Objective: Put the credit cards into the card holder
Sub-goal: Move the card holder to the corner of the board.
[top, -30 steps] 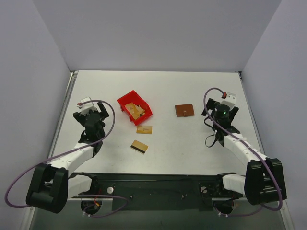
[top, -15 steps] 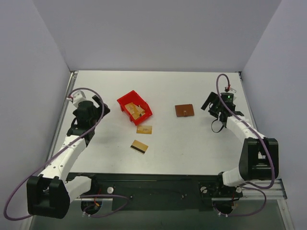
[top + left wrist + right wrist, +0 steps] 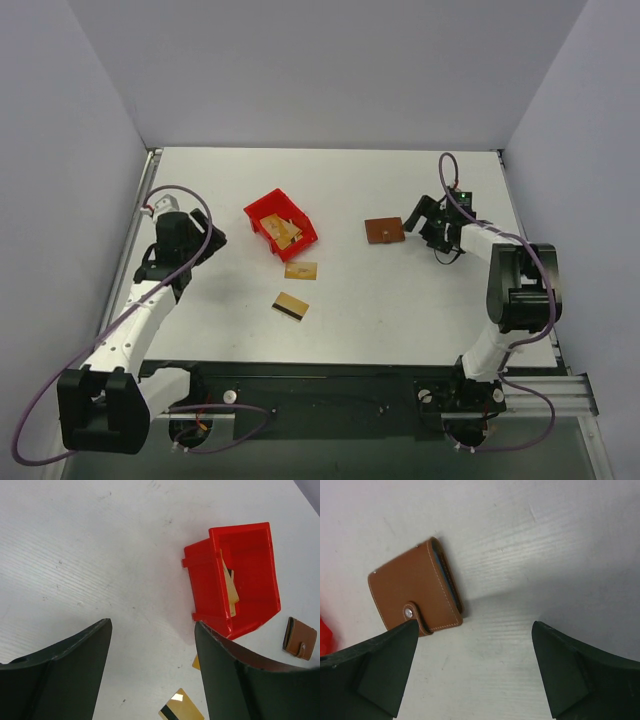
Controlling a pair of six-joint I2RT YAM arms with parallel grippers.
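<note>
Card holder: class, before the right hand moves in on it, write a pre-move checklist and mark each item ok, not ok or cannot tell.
1. Right hand open, empty: ok.
2. Card holder lies ahead of it, uncovered: ok.
3. Card holder opened for loading: not ok, folded shut, tab snapped.
4. Left hand open, empty: ok.
5. Striped card and plain card lying loose, apart: ok.
6. Count of cards inside red bin: cannot tell.

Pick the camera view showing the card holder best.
Right wrist view: the card holder lies close, shut, its snap tab and stitching clear. Top external shows only a small brown square; left wrist shows it tiny at the right edge.
</note>
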